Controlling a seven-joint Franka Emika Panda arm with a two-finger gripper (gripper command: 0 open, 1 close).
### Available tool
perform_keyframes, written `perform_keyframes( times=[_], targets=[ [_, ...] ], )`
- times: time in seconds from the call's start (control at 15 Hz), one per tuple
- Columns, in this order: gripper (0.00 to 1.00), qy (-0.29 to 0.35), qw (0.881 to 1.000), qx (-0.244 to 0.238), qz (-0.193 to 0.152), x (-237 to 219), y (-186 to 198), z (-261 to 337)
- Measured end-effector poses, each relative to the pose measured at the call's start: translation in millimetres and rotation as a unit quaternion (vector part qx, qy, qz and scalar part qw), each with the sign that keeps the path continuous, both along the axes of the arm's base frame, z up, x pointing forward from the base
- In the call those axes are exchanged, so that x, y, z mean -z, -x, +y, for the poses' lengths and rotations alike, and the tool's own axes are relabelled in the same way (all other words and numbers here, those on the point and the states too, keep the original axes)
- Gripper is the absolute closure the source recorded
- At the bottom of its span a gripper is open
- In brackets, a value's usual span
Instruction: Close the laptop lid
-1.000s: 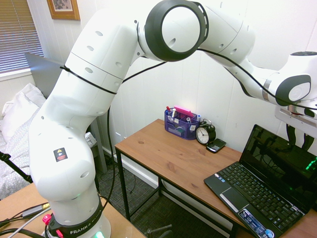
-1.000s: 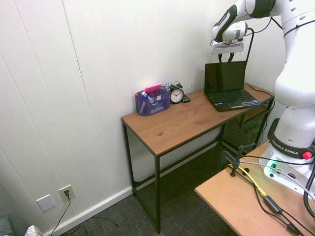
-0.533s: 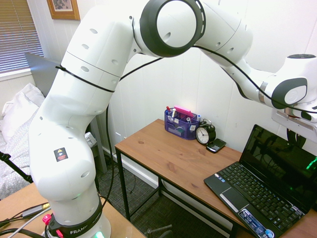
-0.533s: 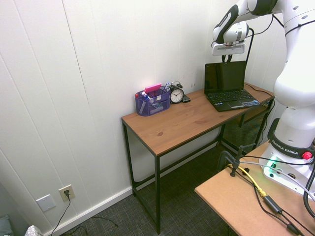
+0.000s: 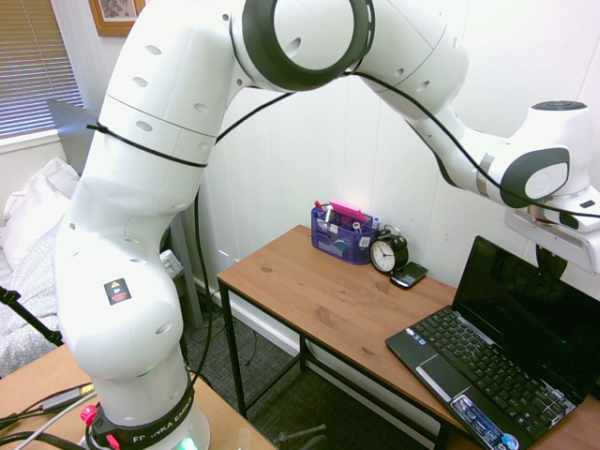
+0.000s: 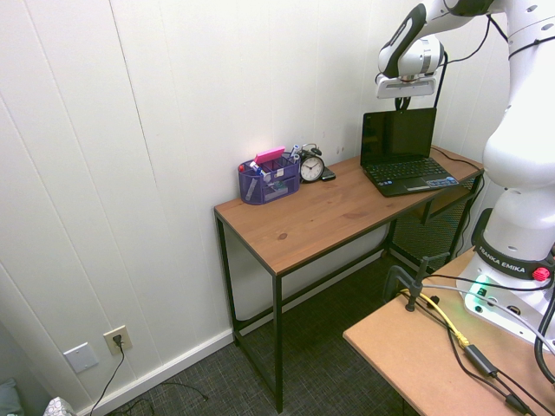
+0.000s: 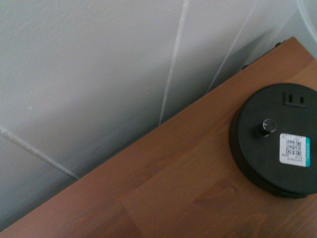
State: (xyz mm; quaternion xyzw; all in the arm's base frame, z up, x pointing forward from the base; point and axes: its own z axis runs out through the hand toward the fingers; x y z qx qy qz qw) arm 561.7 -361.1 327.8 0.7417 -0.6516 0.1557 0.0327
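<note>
A small black netbook stands open at the table's end by the wall. The laptop lid (image 5: 539, 305) (image 6: 399, 134) is upright, its dark glossy screen facing the room, above the keyboard base (image 5: 487, 370) (image 6: 408, 173). My gripper (image 5: 547, 261) (image 6: 404, 103) hangs just above and slightly behind the lid's top edge. Its fingers are shut with nothing between them, and I cannot tell whether they touch the lid. The wrist view does not show the laptop.
On the wooden table (image 5: 309, 291) a purple mesh organizer (image 5: 342, 234) (image 6: 267, 178), an alarm clock (image 5: 388, 253) (image 6: 311, 166) and a small black device (image 5: 410, 275) stand along the white panelled wall. The wrist view shows a round black disc (image 7: 275, 141) with a sticker.
The gripper's fingers, apart a second ago, have come together. The wrist has shifted a little. The lid has not moved.
</note>
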Motion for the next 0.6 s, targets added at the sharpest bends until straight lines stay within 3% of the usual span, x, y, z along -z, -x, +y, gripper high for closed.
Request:
perform_keyframes(
  times=[0.6],
  targets=[
    [1.0,-0.032,0.999,-0.01,0.029,24.6,57.9,35.4]
  ],
)
